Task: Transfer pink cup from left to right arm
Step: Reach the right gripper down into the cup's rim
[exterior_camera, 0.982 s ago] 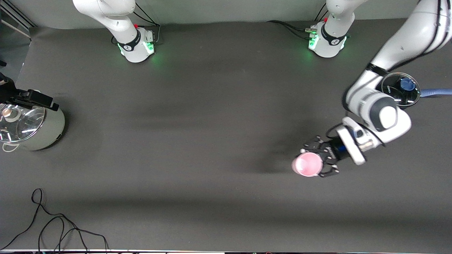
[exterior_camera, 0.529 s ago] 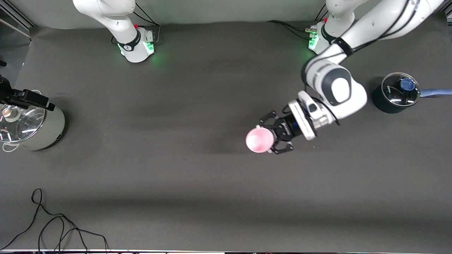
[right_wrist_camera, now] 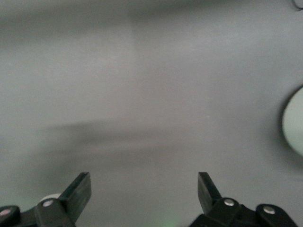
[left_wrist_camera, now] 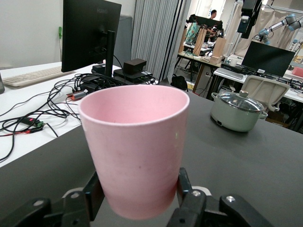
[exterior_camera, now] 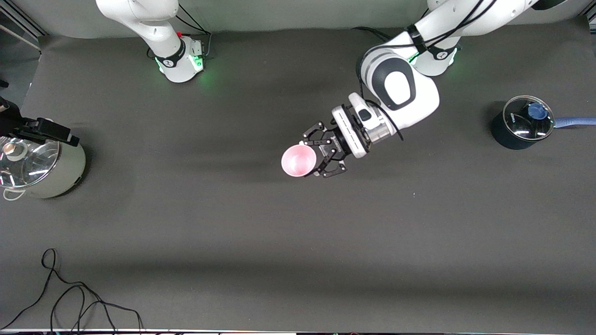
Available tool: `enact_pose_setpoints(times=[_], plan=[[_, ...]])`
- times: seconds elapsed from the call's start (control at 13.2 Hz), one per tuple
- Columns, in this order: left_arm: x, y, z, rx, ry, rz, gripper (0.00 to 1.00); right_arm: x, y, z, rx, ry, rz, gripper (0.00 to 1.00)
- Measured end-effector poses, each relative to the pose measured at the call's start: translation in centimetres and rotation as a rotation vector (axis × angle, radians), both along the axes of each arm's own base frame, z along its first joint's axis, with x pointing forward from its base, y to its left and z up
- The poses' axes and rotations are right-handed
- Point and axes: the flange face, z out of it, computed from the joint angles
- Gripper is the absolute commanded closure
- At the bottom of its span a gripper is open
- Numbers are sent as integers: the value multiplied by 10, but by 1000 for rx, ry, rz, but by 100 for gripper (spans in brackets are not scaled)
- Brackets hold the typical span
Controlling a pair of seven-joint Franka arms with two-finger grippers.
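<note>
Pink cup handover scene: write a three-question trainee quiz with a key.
1. True or false: the left pincer is shut on the pink cup.
2. The right pincer is: A) shut on a lid, B) open with nothing between its fingers, C) holding a spoon.
3. Fill in: the glass-lidded pale pot stands toward the ____ arm's end of the table.

Key: 1 true; 2 B; 3 right.
</note>
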Motion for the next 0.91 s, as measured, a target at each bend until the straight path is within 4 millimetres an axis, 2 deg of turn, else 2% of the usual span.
enact_pose_setpoints(times=[0.15,0.23,0.45,0.68,0.91], plan=[[-1,-5,5,-5,-6,-2,75,2,26,12,34,-14,-34,0],[0,-4,7,-6,-10,1,75,2,50,20,36,-15,-63,0],[2,-7,17,-13,-29,-1,73,-2,147,36,37,-1,-158,0],[3,-9,21,-17,-41,-3,73,3,246,34,36,22,-254,0],[5,-8,23,-17,-45,1,73,12,319,24,64,3,-357,0]])
